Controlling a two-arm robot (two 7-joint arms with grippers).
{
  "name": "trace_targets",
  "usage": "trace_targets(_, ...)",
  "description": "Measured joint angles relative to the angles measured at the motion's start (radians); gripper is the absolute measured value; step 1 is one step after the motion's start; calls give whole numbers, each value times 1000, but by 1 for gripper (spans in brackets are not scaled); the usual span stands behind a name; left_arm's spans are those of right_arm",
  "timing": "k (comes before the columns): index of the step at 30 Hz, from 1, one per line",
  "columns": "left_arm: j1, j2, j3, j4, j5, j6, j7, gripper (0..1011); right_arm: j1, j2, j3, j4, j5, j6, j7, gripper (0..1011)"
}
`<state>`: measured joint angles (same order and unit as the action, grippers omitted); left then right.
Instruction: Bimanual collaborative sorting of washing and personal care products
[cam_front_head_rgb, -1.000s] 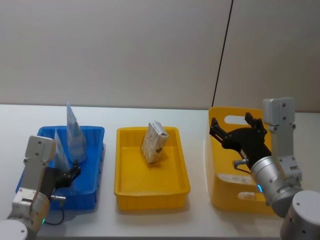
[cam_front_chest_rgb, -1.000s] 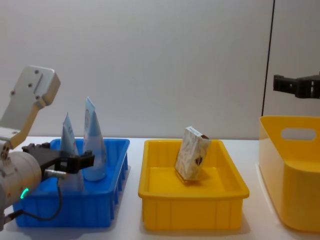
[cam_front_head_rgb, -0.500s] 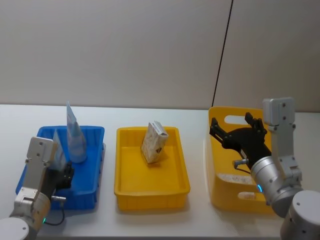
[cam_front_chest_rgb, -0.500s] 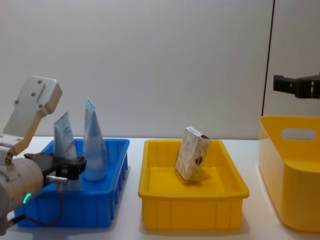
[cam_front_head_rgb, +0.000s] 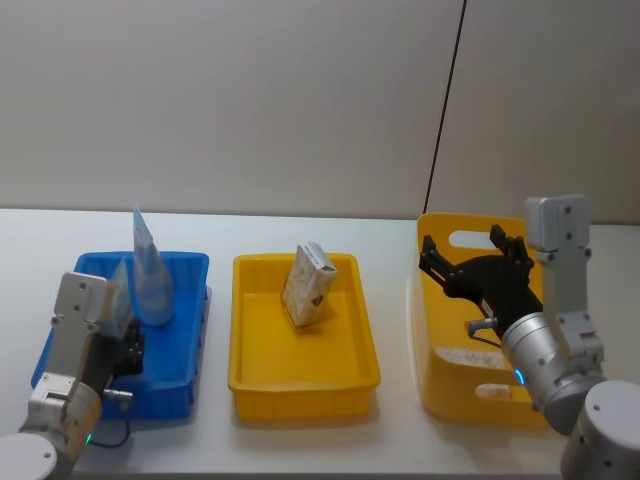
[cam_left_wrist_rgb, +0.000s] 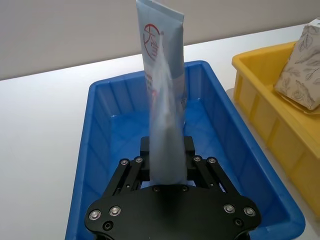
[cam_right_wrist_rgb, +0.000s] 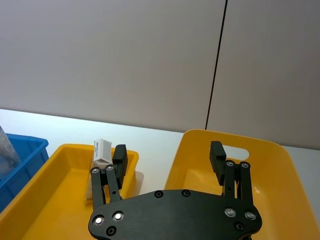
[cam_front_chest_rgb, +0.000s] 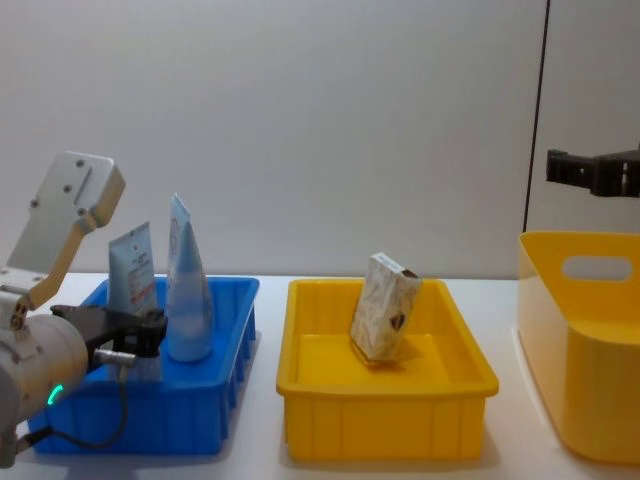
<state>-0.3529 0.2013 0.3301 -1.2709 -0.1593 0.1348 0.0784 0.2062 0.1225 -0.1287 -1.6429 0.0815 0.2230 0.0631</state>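
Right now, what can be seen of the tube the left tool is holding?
The tube looks like soft pale blue-white plastic, with dark print and a red band low down. It stands upright with its flat crimped end up. Its lower part is inside the blue bin, clamped near the base by the left tool. A taller second tube stands close beside it; contact between them is unclear.

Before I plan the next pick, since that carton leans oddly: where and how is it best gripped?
Probably its upper half, pinched across the narrow thickness, coming from above. The carton stands tilted on end in the yellow tray, top free, and its walls bar a low side approach.
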Motion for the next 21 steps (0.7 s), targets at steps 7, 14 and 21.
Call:
trace_targets(7, 2, 6, -2, -19, 6, -37, -19, 310, 0, 0, 0, 0, 0, 0, 0, 1004)
trace_targets(14, 6, 24, -5, -59, 11, -85, -51, 286, 0, 0, 0, 0, 0, 0, 0, 1004)
trace_targets(21, 7, 49, -7, -108, 6, -126, -111, 286, 0, 0, 0, 0, 0, 0, 0, 1004)
